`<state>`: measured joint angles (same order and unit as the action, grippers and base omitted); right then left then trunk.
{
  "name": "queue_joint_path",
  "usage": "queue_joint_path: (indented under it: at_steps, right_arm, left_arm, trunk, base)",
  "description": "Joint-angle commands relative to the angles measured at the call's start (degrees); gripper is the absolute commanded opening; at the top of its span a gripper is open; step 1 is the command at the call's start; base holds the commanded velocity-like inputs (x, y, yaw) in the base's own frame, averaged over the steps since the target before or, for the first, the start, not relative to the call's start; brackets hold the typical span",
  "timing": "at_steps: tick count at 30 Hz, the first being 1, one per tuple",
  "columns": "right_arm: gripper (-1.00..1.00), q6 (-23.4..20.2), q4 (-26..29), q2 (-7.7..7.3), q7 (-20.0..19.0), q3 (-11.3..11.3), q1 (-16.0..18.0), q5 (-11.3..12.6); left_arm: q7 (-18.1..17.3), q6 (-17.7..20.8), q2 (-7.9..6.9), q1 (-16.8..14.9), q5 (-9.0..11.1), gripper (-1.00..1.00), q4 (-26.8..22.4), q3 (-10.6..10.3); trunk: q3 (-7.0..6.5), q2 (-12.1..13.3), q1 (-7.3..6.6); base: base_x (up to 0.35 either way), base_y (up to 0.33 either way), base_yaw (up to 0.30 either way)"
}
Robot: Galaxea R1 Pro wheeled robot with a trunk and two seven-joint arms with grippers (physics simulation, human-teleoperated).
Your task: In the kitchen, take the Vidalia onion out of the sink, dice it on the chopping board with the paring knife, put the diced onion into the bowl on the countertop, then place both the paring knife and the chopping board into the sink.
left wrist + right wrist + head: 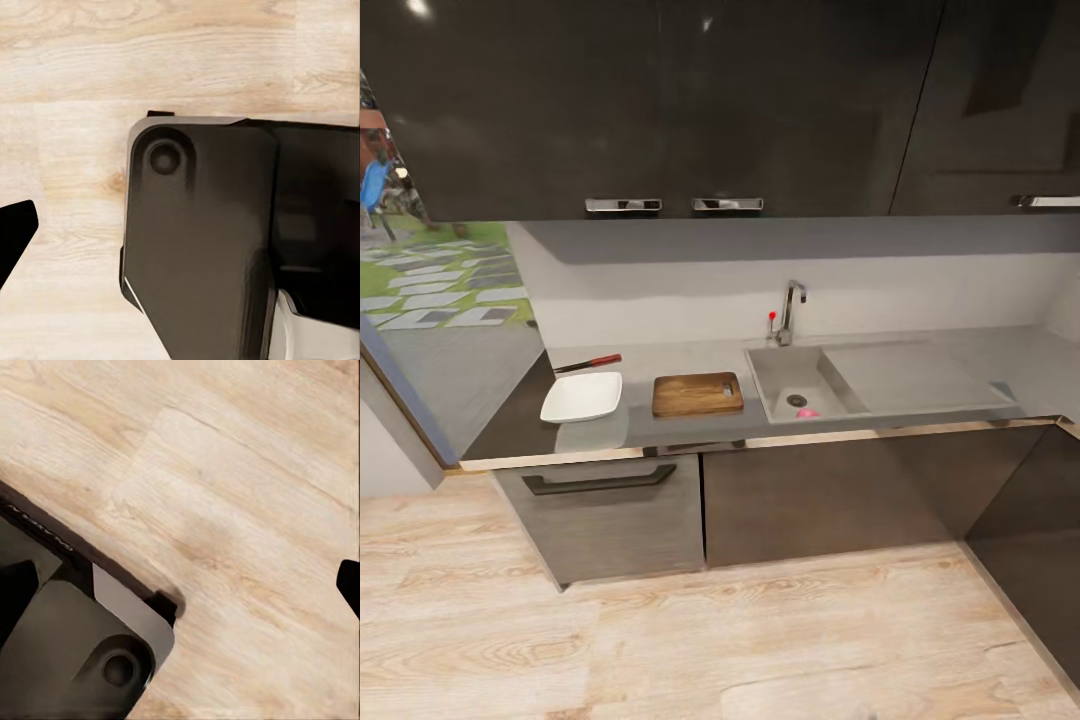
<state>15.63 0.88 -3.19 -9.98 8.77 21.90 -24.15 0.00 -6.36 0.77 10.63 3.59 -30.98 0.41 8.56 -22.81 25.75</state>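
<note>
Gripper state cannot be told for either arm; both wrist views look down at the wooden floor (247, 510). Across the room, the Vidalia onion (807, 412) sits in the sink (780, 385) by the drain. It is probably light, firm and smooth-skinned (apt to roll), so grasp across its middle.

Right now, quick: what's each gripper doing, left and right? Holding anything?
Left gripper: cannot be told; one dark fingertip shows over the wooden floor, nothing visibly held.
Right gripper: open, empty, its fingertips wide apart.
</note>
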Motion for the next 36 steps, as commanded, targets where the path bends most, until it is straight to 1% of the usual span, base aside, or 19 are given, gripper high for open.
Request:
queue_joint_path:
  at_steps: [1,2,5,7,8,10,11,12,13,14,15,16,17,18,20,23,27,32,36]
  right_arm:
    - [1.00,0.16,0.00,-0.06,0.68,0.37,-0.64,1.23]
    - [1.00,0.18,0.00,-0.13,3.25,0.37,-3.10,4.63]
    - [1.00,0.17,0.00,-0.03,5.11,0.41,-5.27,8.66]
    - [1.00,0.03,-0.04,0.01,6.42,0.40,-6.22,12.28]
    - [1.00,-0.06,-0.06,0.02,7.32,0.39,-6.58,15.00]
    - [1.00,-0.13,-0.07,0.02,8.32,0.38,-6.83,17.94]
    - [1.00,-0.16,-0.08,0.06,9.56,0.38,-7.00,21.22]
    - [1.00,-0.16,-0.06,0.07,10.28,0.38,-7.06,22.98]
    - [1.00,-0.16,-0.01,0.12,11.81,0.37,-7.15,26.69]
    - [1.00,-0.14,0.03,0.15,12.59,0.37,-7.18,28.62]
    - [1.00,-0.10,0.13,0.22,13.92,0.39,-7.23,32.38]
    - [1.00,-0.08,0.18,0.25,14.41,0.40,-7.24,34.18]
    - [1.00,0.07,0.35,0.34,15.75,0.44,-7.29,40.80]
    - [1.00,0.15,0.40,0.43,15.93,0.46,-7.30,42.13]
    - [1.00,0.25,0.44,0.76,16.01,0.56,-7.30,43.19]
    - [1.00,0.34,0.44,2.15,16.05,0.68,-7.31,43.92]
    - [1.00,0.44,0.44,2.17,15.98,0.78,-7.31,43.54]
    - [1.00,0.96,0.47,2.01,15.30,0.68,-7.31,36.08]
    - [1.00,1.92,0.51,1.97,15.23,0.65,-7.31,34.36]
  left_arm:
    - [0.00,-0.06,0.02,-0.10,0.35,1.00,0.04,0.03]
    - [0.00,-0.06,0.02,-0.64,0.34,1.00,0.41,0.03]
    - [0.00,-0.06,0.07,-1.03,0.36,1.00,0.61,0.03]
    - [0.00,-0.06,0.09,-1.19,0.36,1.00,0.68,0.03]
    - [0.00,-0.06,0.10,-1.27,0.36,1.00,0.70,0.03]
    - [0.00,-0.04,0.10,-1.32,0.36,1.00,0.75,0.03]
    - [0.00,-0.01,0.10,-1.35,0.37,1.00,0.85,0.03]
    - [0.00,0.00,0.10,-1.36,0.37,1.00,0.95,0.03]
    - [0.02,0.01,0.10,-1.38,0.37,1.00,1.23,0.03]
    - [0.01,0.01,0.11,-1.38,0.37,1.00,1.38,0.03]
    - [0.01,0.02,0.11,-1.39,0.37,1.00,1.59,0.03]
    - [0.01,0.02,0.11,-1.39,0.37,1.00,1.69,0.03]
    - [0.05,0.03,0.11,-1.40,0.37,1.00,2.21,0.03]
    - [0.07,0.03,0.11,-1.40,0.37,1.00,2.60,0.03]
    - [0.08,0.03,0.11,-1.40,0.37,1.00,3.15,0.03]
    - [0.15,0.03,0.11,-1.40,0.37,1.00,4.51,0.02]
    - [0.17,0.03,0.11,-1.40,0.37,1.00,6.07,0.03]
    - [0.19,0.03,0.14,-1.40,0.48,1.00,6.37,-0.01]
    - [0.24,0.03,0.26,-1.40,0.58,1.00,6.56,-0.06]
  trunk:
    - [0.09,-0.11,0.04]
    - [0.09,-0.11,0.04]
    - [0.09,-0.11,0.04]
    - [0.09,-0.11,0.04]
    - [0.09,-0.11,0.04]
    - [0.09,-0.11,0.04]
    - [0.09,-0.11,0.04]
    - [0.09,-0.11,0.04]
    - [0.09,-0.11,0.04]
    - [0.09,-0.11,0.04]
    - [0.09,-0.11,0.04]
    - [0.09,-0.11,0.04]
    - [0.09,-0.11,0.04]
    - [0.09,-0.11,0.04]
    - [0.09,-0.11,0.04]
    - [0.09,-0.11,0.04]
    - [0.09,-0.11,0.04]
    - [0.09,-0.11,0.04]
    - [0.09,-0.11,0.04]
  base:
    - [0.000,0.000,0.000]
    - [0.000,0.000,0.000]
    - [0.000,0.000,0.000]
    - [0.000,0.000,0.000]
    - [0.000,0.000,0.000]
    - [0.000,0.000,0.000]
    - [0.000,0.000,0.000]
    - [0.000,0.000,0.000]
    - [0.000,0.000,0.000]
    - [0.000,0.000,0.000]
    - [0.000,0.000,0.000]
    - [0.000,0.000,0.000]
    - [0.000,0.000,0.000]
    - [0.000,0.000,0.000]
    - [0.000,0.000,0.000]
    - [0.000,0.000,0.000]
    - [0.000,0.000,0.000]
    - [0.000,0.000,0.000]
    - [0.000,0.000,0.000]
